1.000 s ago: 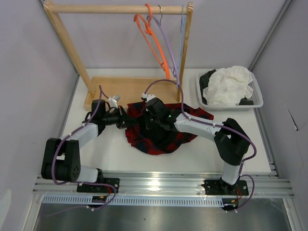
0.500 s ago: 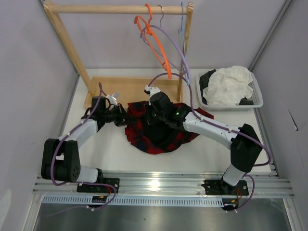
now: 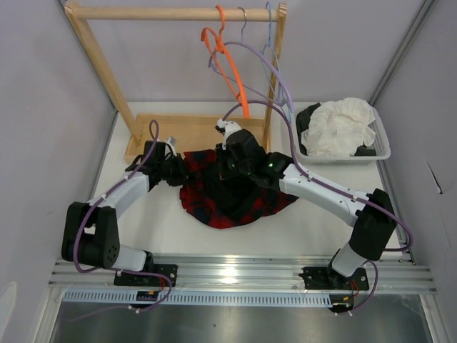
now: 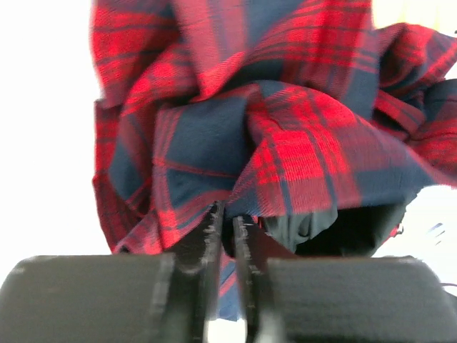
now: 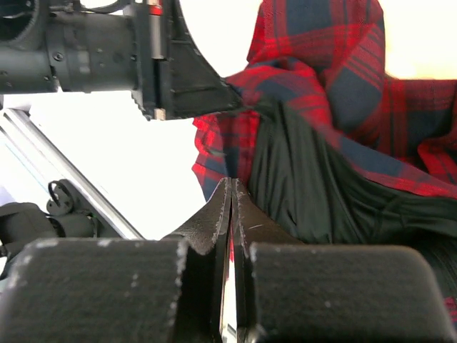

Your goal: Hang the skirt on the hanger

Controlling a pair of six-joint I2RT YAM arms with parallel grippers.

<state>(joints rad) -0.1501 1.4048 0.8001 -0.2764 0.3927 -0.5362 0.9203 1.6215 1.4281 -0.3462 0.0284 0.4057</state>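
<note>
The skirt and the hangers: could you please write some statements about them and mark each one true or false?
1. The skirt is on no hanger yet. True.
2. The right gripper holds the lavender hanger. False: it pinches the skirt; the hanger hangs on the wooden rail.
3. The left gripper is shut on skirt fabric. True.
4. The white garment lies on top of the skirt. False: it is in the basket.

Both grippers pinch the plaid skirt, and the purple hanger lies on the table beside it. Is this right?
No. The purple hanger hangs from the wooden rail, not on the table; the top view shows it. The left gripper and right gripper do pinch the skirt.
</note>
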